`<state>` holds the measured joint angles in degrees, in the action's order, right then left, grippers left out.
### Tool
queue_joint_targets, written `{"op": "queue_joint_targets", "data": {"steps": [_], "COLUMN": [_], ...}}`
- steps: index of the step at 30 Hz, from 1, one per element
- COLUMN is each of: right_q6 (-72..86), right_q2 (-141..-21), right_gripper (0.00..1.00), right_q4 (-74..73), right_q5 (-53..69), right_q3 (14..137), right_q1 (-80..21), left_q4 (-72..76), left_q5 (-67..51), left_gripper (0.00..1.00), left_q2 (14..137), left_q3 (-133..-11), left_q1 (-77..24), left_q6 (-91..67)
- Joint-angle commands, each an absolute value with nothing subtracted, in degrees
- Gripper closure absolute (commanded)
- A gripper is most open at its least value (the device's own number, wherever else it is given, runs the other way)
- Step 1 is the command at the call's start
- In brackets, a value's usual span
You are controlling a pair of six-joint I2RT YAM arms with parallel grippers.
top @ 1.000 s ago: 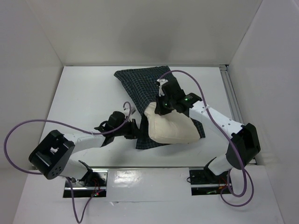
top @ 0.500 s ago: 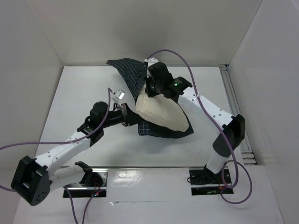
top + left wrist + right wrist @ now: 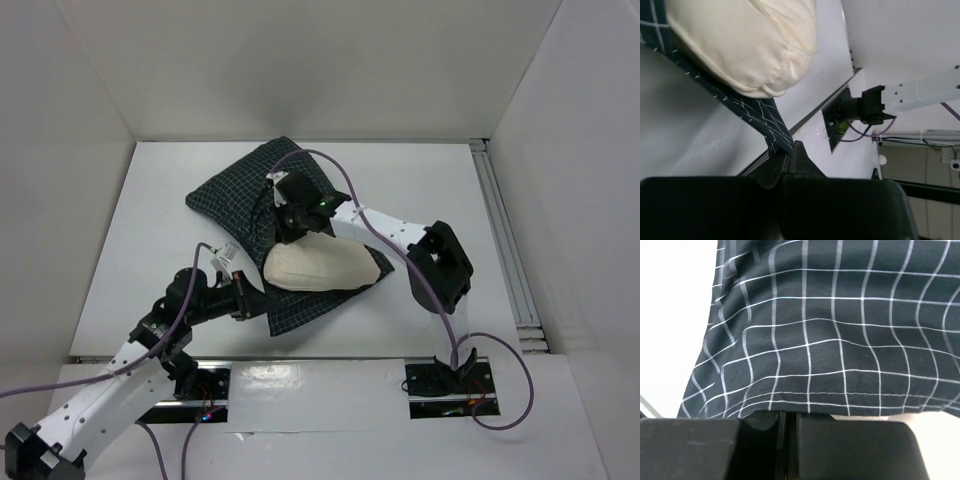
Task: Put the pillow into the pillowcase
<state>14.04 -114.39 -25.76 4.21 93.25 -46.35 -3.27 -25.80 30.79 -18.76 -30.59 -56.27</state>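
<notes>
- Cream pillow (image 3: 320, 268) lies between the two claws, just beyond the left claw (image 3: 250, 300) and just short of the right claw (image 3: 283, 212).
- Dark checked case (image 3: 232, 200) runs under the pillow and spreads out past the right claw on the white table (image 3: 140, 230).
- Left claw: jaws pressed together on a corner of the case's lower edge — the pillow bulges just beyond its tips.
- Right claw: jaws clamped tight on the case's hem — checked cloth fans out ahead of it.
</notes>
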Motion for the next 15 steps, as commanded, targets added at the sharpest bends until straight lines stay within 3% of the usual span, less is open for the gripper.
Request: {"op": "queue_joint_targets", "data": {"steps": [1, 3, 4, 5, 6, 7, 8, 9, 12, 15], "right_q6": [14.32, 14.85, 15.55, 15.56, 15.56, 16.08, 16.61, 16.61, 18.11, 20.39], "right_q2": [-111.55, -109.78, -108.56, -108.55, -108.02, -107.32, -106.62, -105.57, -98.55, -90.20], "right_gripper": [1.00, 1.00, 0.95, 0.80, 0.36, 0.22, 0.14, 0.06, 0.02, 0.07], "right_q4": [-20.31, -19.52, -19.51, -20.47, -21.00, -22.92, -23.81, -23.82, -24.35, -24.35], "right_q5": [3.50, 6.05, 6.06, 6.06, 6.67, 6.68, 6.68, 5.64, 2.82, -1.13], "right_q3": [92.82, 91.07, 91.05, 91.05, 91.05, 91.05, 91.58, 90.62, 86.76, 75.55], "right_q1": [-43.32, -45.34, -47.44, -48.59, -49.56, -50.35, -50.97, -50.98, -48.35, -42.38], "left_q4": [-12.71, -18.87, -24.29, -27.13, -29.25, -31.01, -34.42, -36.02, -39.98, -39.38], "left_q5": [-25.17, -20.50, -16.13, -13.82, -11.88, -8.91, -7.31, -5.38, 2.88, 6.42], "left_gripper": [1.00, 1.00, 0.91, 0.60, 0.39, 0.20, 0.01, 0.00, 0.00, 0.24], "left_q2": [25.75, 25.75, 26.80, 27.50, 28.21, 29.52, 30.14, 30.76, 31.38, 33.03], "left_q3": [-25.74, -30.73, -32.59, -34.70, -38.20, -39.80, -42.95, -44.37, -48.15, -49.65], "left_q1": [-31.82, -31.82, -31.82, -31.82, -31.82, -31.82, -31.82, -31.82, -31.82, -31.82], "left_q6": [-52.14, -50.02, -48.01, -47.21, -46.50, -45.54, -44.14, -44.12, -44.11, -43.60]}}
